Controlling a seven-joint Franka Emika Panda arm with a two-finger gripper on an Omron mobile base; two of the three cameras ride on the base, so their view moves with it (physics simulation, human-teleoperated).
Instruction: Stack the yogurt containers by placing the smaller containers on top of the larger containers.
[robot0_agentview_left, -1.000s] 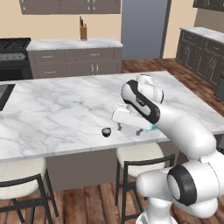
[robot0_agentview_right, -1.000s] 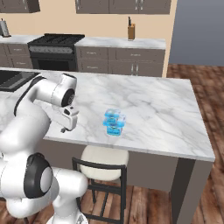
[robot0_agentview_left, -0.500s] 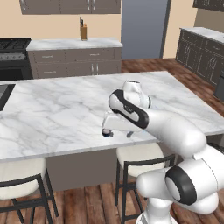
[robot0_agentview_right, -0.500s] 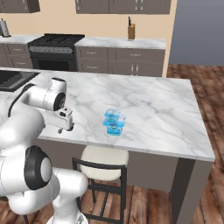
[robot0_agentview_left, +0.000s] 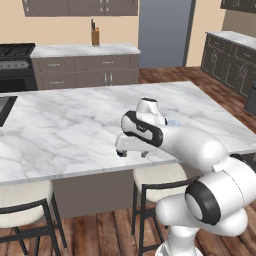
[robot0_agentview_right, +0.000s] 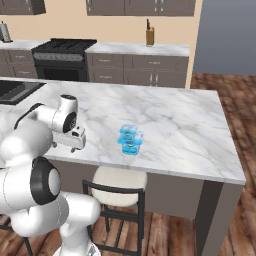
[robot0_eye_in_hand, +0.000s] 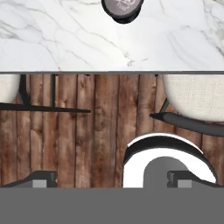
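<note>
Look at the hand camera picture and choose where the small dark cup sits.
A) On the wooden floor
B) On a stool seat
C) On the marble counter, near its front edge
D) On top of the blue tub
C: the small dark cup rests on the marble counter, just beyond its front edge, with floor and stools below.

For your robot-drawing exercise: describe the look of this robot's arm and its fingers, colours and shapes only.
The arm is made of smooth, rounded, glossy white segments, joined by dark grey-black bands and round pale joint caps ringed in black. The gripper is a small, boxy white block at the wrist. Its fingers are small, dark grey and squared at the tips. No cables show.
</note>
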